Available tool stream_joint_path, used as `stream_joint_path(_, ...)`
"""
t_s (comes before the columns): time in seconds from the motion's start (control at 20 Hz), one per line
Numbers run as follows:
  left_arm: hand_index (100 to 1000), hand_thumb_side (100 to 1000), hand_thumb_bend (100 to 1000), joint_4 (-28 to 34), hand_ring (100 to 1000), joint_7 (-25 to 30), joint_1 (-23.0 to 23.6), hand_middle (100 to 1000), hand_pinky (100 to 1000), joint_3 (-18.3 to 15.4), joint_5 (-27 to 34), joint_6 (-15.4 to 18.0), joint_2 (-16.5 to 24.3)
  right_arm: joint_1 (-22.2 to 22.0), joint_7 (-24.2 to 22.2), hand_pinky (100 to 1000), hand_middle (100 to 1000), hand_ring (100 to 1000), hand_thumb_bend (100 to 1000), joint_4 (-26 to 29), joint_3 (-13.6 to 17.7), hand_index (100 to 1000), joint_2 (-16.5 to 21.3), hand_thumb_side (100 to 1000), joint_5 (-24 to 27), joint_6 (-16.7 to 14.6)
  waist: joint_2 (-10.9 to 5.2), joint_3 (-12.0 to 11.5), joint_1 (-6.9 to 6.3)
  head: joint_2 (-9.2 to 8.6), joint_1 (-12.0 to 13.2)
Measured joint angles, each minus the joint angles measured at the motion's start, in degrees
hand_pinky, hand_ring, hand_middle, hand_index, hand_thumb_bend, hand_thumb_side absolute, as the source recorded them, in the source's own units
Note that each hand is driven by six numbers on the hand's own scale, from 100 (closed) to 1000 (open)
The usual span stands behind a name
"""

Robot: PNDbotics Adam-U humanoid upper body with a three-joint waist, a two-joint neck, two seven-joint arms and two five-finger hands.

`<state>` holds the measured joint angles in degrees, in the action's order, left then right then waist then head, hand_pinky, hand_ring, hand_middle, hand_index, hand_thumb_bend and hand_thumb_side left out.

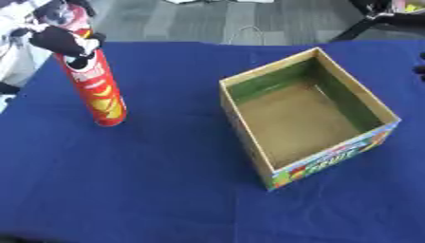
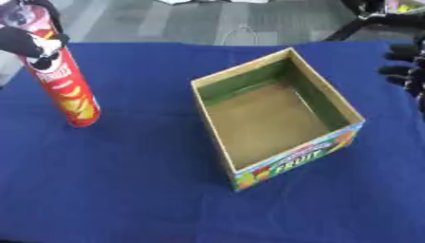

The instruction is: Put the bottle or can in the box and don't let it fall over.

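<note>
Upright on the blue counter (image 1: 124, 190), the tall red cylindrical crisp can (image 1: 96, 90) is clasped near its top by the left hand (image 1: 66, 40) with curled fingers (image 1: 83, 45); the open cardboard box (image 2: 217, 135) stands well apart, and the right hand (image 2: 405, 66) shows at the right edge, its fingers' state unclear.

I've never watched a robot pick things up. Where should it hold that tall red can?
Probably around the upper body of the red can, from the left, as the left hand is gripping it now: it stands tall, narrow and slightly tilted, so a sideways wrap steadies it.

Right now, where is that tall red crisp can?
The tall red cardboard crisp can stands on the blue tablecloth at far left, apart from the open cardboard box, with the left hand curled round its top.
</note>
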<state>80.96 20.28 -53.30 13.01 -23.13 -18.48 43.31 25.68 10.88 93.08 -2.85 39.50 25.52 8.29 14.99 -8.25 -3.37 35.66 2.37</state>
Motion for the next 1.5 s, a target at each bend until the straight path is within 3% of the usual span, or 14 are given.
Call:
stream_joint_path(0.65, 400, 100, 100, 3.1, 609, 0.83, -4.64, 357, 463, -0.69, 2.06, -1.2, -0.51, -0.1, 0.23, 878, 767, 762, 100, 0.01, 0.03, 805, 0.01, 963, 0.07, -0.17, -2.07, -0.71, -0.03, 0.86, -0.6)
stream_joint_path(1.5, 401, 100, 100, 7.0, 603, 3.74, -16.14, 359, 450, -0.28, 3.35, -1.59, -10.45, -0.03, -0.03, 876, 766, 761, 100, -0.03, -0.34, 805, 0.01, 956, 0.07, 0.51, -3.66, -0.22, -1.46, 3.43, -1.4)
